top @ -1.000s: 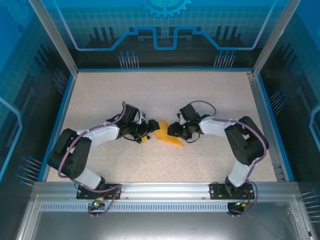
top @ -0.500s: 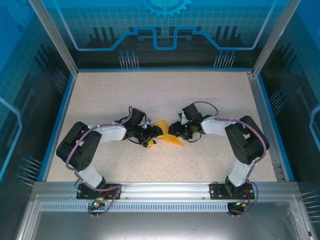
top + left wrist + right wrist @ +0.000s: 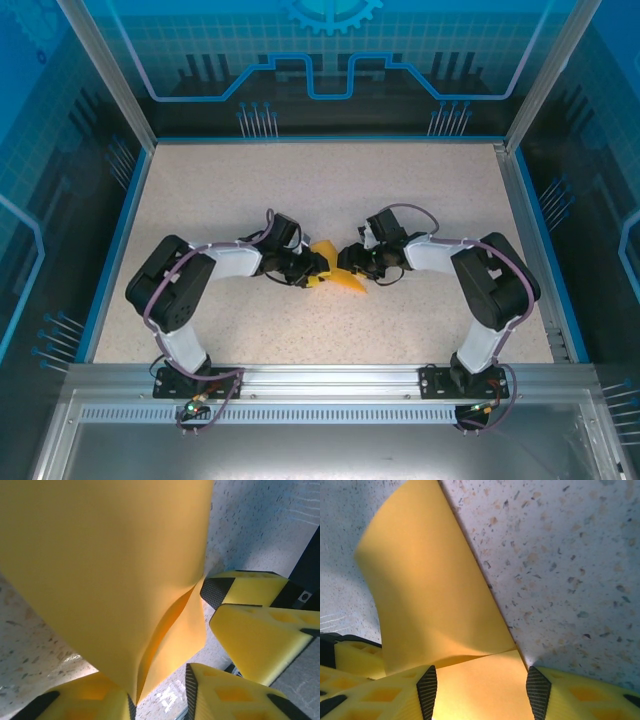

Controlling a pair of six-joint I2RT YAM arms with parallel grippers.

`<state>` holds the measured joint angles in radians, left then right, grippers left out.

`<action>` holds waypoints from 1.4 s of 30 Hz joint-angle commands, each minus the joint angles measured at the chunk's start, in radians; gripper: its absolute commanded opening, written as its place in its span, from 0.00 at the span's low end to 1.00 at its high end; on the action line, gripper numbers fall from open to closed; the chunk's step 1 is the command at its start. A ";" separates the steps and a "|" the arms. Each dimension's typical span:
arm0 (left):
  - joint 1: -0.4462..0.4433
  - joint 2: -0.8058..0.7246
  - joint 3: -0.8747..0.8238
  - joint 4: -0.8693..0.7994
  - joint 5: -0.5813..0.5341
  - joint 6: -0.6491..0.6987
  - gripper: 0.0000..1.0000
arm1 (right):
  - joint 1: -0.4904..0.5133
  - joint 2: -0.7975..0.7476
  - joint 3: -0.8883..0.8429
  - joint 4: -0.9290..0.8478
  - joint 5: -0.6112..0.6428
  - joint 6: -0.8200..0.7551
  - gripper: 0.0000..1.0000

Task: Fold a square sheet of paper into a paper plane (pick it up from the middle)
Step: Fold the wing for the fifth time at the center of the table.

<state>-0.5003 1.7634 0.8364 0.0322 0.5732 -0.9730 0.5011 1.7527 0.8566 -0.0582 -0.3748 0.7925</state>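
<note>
1. The left fingers [image 3: 235, 692] stand apart around the raised flap's edge, not pinching, seemingly to seize it;
2. the right fingers [image 3: 580, 690], spread, straddle the flat layer, likely anchoring it;
3. the square sheet of paper [image 3: 345, 282] lies part-folded at the middle of the bench [image 3: 300, 190].

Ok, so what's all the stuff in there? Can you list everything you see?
paper: one, orange-yellow, partly folded, in the middle of the table between the two hands.
table: one, speckled beige, under everything.
walls: blue see-through panels, standing around the table.
metal rail: one, silver, along the near edge, with both arm bases on it.
arms: two, white and black; left arm and right arm both reach in to the paper.
hands: two, with yellow and black fingers; left hand has its fingers apart on either side of a paper edge; right hand is open at the paper's other end.
</note>
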 commanded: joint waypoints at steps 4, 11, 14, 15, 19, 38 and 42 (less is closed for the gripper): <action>-0.006 0.036 0.046 0.025 -0.006 0.000 0.21 | 0.001 -0.007 -0.039 0.016 0.051 -0.063 0.59; -0.004 0.027 0.058 -0.022 -0.037 0.008 0.06 | 0.005 -0.129 -0.059 0.063 0.111 -0.222 0.77; -0.006 0.021 0.062 -0.036 -0.041 0.009 0.04 | 0.048 -0.212 -0.100 0.134 0.153 -0.331 0.88; -0.005 0.017 0.064 -0.042 -0.043 0.010 0.04 | 0.071 -0.237 -0.106 0.136 0.202 -0.378 0.89; -0.006 0.005 0.082 -0.083 -0.047 0.021 0.04 | 0.162 -0.278 -0.119 0.141 0.405 -0.570 0.89; 0.078 -0.064 0.102 -0.197 -0.007 0.079 0.03 | 0.397 -0.201 -0.266 0.532 0.675 -1.128 0.60; 0.088 -0.067 0.107 -0.210 -0.005 0.083 0.03 | 0.418 -0.125 -0.252 0.574 0.697 -1.183 0.56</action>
<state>-0.4248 1.7256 0.9184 -0.1356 0.5400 -0.9131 0.8955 1.5784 0.5961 0.4358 0.2741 -0.3107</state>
